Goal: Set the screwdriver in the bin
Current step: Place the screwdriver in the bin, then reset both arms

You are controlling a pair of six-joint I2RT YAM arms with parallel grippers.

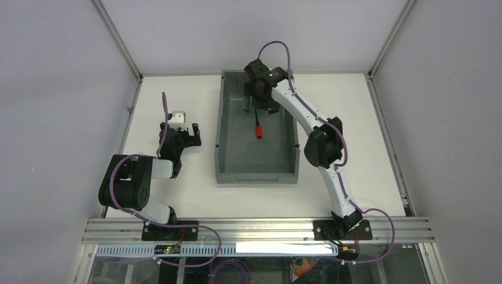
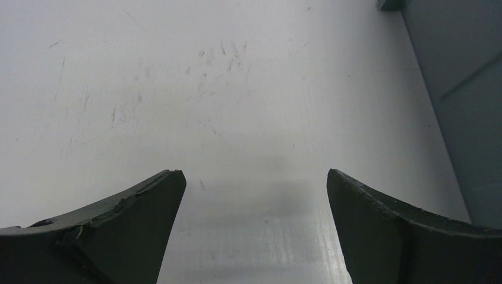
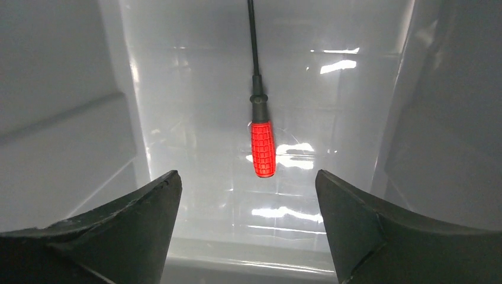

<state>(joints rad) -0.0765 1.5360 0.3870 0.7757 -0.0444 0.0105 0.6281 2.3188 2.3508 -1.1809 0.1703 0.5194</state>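
Right arm (image 1: 331, 177) stretches far forward from its base at the near edge, elbow bent midway and forearm angling left, with the wrist tipped downward. The right tool (image 1: 258, 106) points down, and in its wrist view the two dark fingers (image 3: 118, 231) stand spread wide apart. Left arm (image 1: 127, 186) sits folded close to its own base, the upper link doubled back and a short forearm reaching forward. The left tool (image 1: 179, 129) is held low, facing away from the base. Its fingers (image 2: 118, 225) are also parted wide, their curved inner edges showing at the bottom corners of the wrist view.
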